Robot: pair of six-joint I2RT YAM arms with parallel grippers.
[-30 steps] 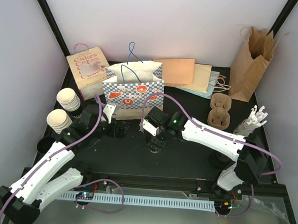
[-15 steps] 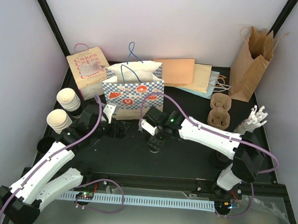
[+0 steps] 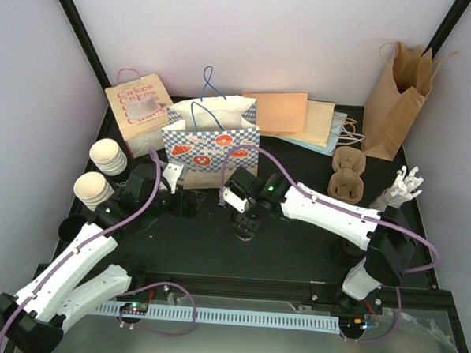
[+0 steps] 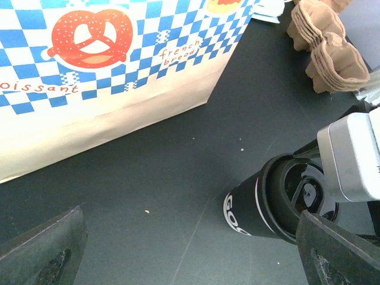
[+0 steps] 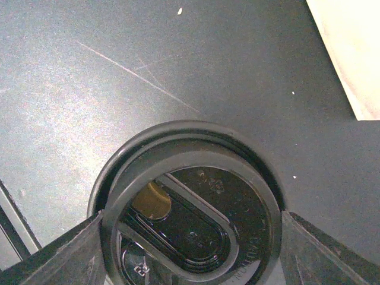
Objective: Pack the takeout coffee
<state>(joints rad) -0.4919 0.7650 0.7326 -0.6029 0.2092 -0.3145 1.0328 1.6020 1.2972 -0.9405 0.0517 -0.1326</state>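
Black tabletop (image 3: 294, 259), white walls. Your coffee cup (image 4: 248, 206) stands upright mid-table with its black lid (image 5: 237, 196) on and the checkered bag (image 3: 211, 147) at its 11 o'clock. Your right gripper (image 5: 190, 249) straddles the lid, one finger at 3 and one at 9 o'clock. Honestly can't tell if the pads touch it. Your left gripper (image 4: 190, 243) hangs spread wide at the cup's 9 o'clock, holding nothing.
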